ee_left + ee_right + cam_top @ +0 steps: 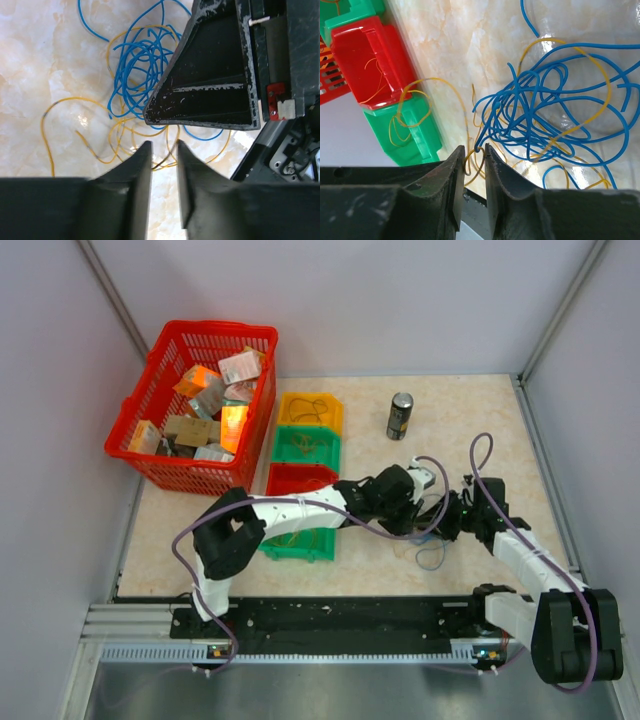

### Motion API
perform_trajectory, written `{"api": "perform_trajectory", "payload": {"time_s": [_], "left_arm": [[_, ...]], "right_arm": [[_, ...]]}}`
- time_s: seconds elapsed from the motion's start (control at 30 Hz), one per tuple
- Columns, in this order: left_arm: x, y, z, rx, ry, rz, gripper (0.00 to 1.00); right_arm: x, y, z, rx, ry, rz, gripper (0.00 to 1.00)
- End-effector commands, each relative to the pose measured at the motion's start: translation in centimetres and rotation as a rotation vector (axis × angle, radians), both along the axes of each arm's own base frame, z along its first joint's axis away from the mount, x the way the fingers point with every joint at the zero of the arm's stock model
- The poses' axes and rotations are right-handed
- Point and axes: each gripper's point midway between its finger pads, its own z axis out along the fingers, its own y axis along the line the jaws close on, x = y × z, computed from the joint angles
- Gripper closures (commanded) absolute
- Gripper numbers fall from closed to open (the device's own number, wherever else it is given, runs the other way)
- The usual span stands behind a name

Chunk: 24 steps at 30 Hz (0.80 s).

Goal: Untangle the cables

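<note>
The cables (430, 548) lie as a tangle on the table between my two grippers. In the left wrist view a blue bundle (140, 65) sits over orange loops (65, 112). My left gripper (163, 146) is narrowly open, with orange strands crossing the gap at its tips. It shows in the top view (408, 502) too. My right gripper (473, 149) is narrowly open around a small orange loop (472, 164) that touches both fingers, and a blue strand hooks through that loop. The blue tangle (545, 110) spreads to its right. The right gripper's finger (210, 85) looms close above the left jaws.
A red bin (365, 65) and a green bin (405, 130) holding orange wires stand left of the tangle, with more bins (308, 430) behind. A red basket (195, 405) of cartons is at the back left. A dark can (400, 416) stands behind the grippers.
</note>
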Motion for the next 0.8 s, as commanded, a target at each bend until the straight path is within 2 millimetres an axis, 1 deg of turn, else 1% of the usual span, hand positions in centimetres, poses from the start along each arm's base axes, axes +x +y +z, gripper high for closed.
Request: {"api": "perform_trajectory", "payload": {"time_s": [0.0, 0.03, 0.07, 0.17, 0.2, 0.23, 0.27, 0.3, 0.37, 0.43, 0.5, 0.53, 0.57, 0.6, 0.67, 0.77], "left_arm": [[0.9, -0.5, 1.3, 0.002, -0.062, 0.005, 0.83], [1.1, -0.3, 1.7, 0.006, -0.074, 0.008, 0.95], [1.2, -0.2, 2.4, 0.007, -0.09, 0.007, 1.0], [1.2, 0.5, 5.3, -0.019, -0.132, -0.003, 1.0], [1.0, 0.7, 6.6, -0.038, -0.151, -0.01, 1.0], [1.0, 1.1, 7.3, -0.046, -0.166, -0.011, 1.0], [1.0, 1.4, 8.5, -0.066, -0.187, -0.01, 1.0], [1.0, 1.8, 10.1, -0.088, -0.216, -0.008, 1.0], [1.3, 2.5, 11.8, -0.107, -0.253, 0.011, 1.0], [2.2, 3.2, 12.9, -0.11, -0.302, 0.058, 1.0], [2.9, 3.8, 13.7, -0.105, -0.337, 0.096, 1.0], [3.2, 4.2, 13.8, -0.094, -0.347, 0.107, 1.0], [3.6, 4.5, 14.0, -0.082, -0.36, 0.121, 1.0], [4.1, 4.8, 14.5, -0.075, -0.369, 0.144, 1.0], [4.4, 5.3, 15.8, -0.074, -0.387, 0.172, 1.0], [4.0, 5.5, 18.9, -0.143, -0.418, 0.161, 1.0]], "right_arm": [[1.2, 0.2, 1.6, -0.001, -0.085, 0.014, 0.74], [1.3, 0.0, 1.6, -0.019, -0.094, 0.019, 0.7], [1.4, -0.4, 1.5, -0.049, -0.099, 0.016, 0.66], [1.6, -1.9, 0.7, -0.17, -0.101, 0.018, 0.51], [1.8, -2.5, 0.5, -0.214, -0.102, 0.018, 0.41], [1.8, -3.0, 0.1, -0.244, -0.088, 0.016, 0.36], [1.8, -3.2, 0.0, -0.267, -0.086, 0.025, 0.33], [1.7, -3.3, 0.0, -0.274, -0.083, 0.027, 0.29], [1.8, -3.2, 0.4, -0.27, -0.096, 0.034, 0.26], [1.9, -3.1, 1.2, -0.262, -0.129, 0.033, 0.21], [2.1, -3.1, 2.5, -0.262, -0.196, 0.035, 0.16], [2.2, -3.1, 3.3, -0.266, -0.232, 0.029, 0.13], [2.3, -3.4, 4.1, -0.278, -0.272, 0.016, 0.12], [2.3, -3.6, 4.6, -0.29, -0.292, 0.007, 0.09], [2.2, -4.0, 4.6, -0.312, -0.292, -0.001, 0.06], [2.0, -4.1, 3.4, -0.325, -0.24, 0.005, 0.06]]}}
